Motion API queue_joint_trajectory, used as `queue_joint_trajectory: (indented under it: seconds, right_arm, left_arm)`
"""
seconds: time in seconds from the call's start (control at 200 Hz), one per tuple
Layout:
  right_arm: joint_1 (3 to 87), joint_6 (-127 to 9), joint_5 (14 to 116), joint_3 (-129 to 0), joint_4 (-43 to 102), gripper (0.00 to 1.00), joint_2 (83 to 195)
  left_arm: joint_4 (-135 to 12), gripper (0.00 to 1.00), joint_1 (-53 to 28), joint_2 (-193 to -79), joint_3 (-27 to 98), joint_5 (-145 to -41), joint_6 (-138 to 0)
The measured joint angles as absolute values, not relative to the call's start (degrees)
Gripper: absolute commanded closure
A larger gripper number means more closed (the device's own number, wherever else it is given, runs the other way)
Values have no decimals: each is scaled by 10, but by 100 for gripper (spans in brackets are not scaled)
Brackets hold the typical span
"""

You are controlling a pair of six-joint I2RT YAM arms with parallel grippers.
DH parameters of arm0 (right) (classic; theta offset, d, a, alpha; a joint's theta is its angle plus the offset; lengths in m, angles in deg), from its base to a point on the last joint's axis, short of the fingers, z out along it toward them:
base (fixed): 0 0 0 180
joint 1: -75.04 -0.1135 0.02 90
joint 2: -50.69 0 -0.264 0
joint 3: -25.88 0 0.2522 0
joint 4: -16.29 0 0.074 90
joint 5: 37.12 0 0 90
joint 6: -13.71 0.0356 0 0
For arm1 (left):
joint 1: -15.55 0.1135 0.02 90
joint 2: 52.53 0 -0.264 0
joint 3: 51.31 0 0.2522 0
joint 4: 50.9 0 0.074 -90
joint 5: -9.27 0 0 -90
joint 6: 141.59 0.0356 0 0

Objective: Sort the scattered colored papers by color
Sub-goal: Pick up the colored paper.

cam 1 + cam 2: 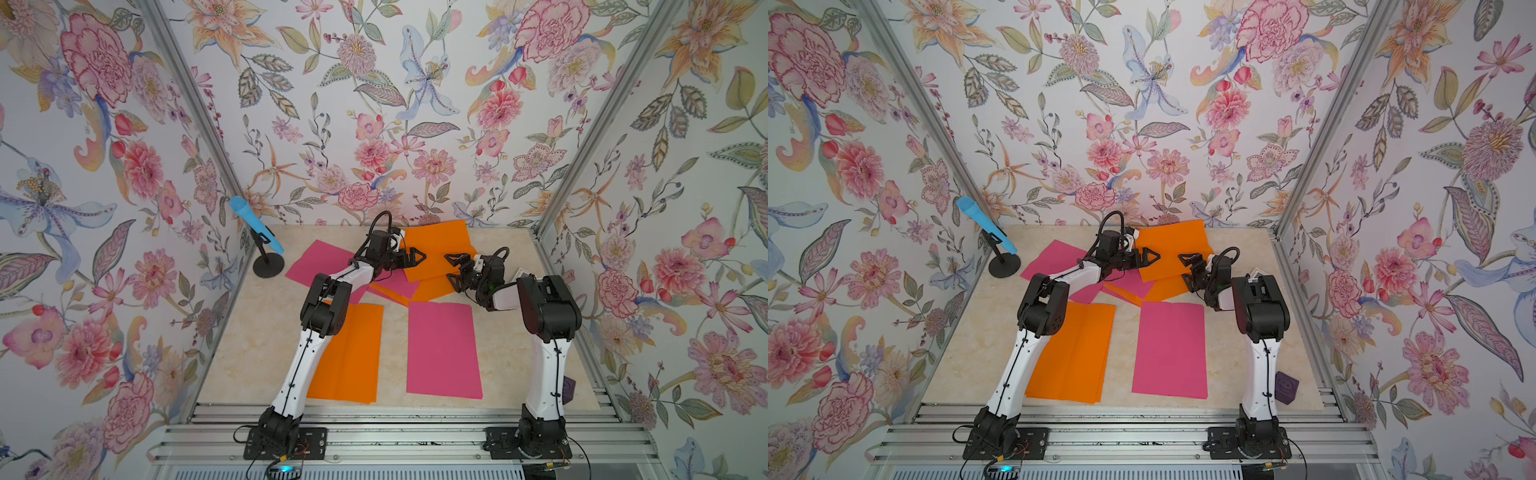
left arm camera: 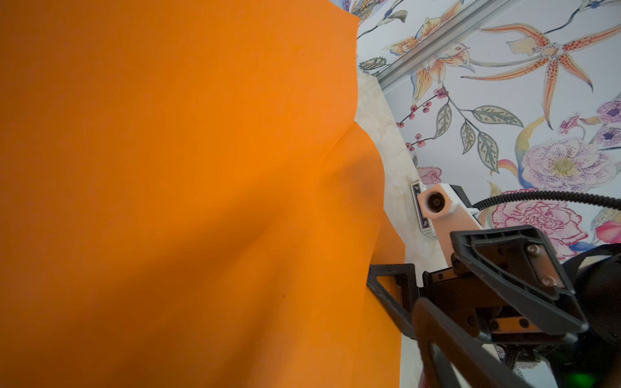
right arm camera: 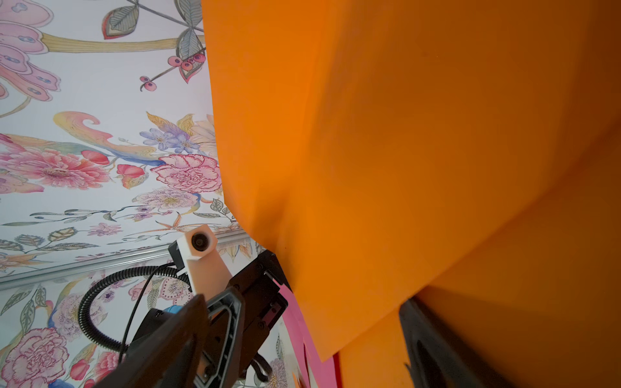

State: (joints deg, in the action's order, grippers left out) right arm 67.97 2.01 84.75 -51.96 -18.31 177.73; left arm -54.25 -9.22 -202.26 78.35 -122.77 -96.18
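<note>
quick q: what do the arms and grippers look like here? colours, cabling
Identical pair. The left arm and right arm have white link shells and black joint housings. The left gripper and right gripper are black, with triangular open-frame jaws. A thin black cable is clipped along each white link. A black corrugated hose loops at the wrist, beside a white camera housing.

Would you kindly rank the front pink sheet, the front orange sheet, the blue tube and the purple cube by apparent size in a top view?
1. front pink sheet and front orange sheet: alike; the left arm hides part of the orange.
2. blue tube
3. purple cube
</note>
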Motion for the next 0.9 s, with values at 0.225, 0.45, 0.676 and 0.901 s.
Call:
queue_joint_trajectory:
  seconds: [0.225,0.45,0.676,0.901]
  right_arm:
    - [681,22,848,-518,-188,10,1778]
    - [686,25,850,-515,-193,11,1778]
    - [693,25,854,-509,-199,11,1777]
    - [692,37,857,-494,-217,11,1774]
  left_arm:
    - [-522,12,-92,-2001,761,-1232,-987]
    - [-518,45,-92,-1980,761,-1230,-994]
    - [-543,79,-92,-1979,763,-1218,-980]
    - [-557,95,-92,-1979,763,-1207,-975]
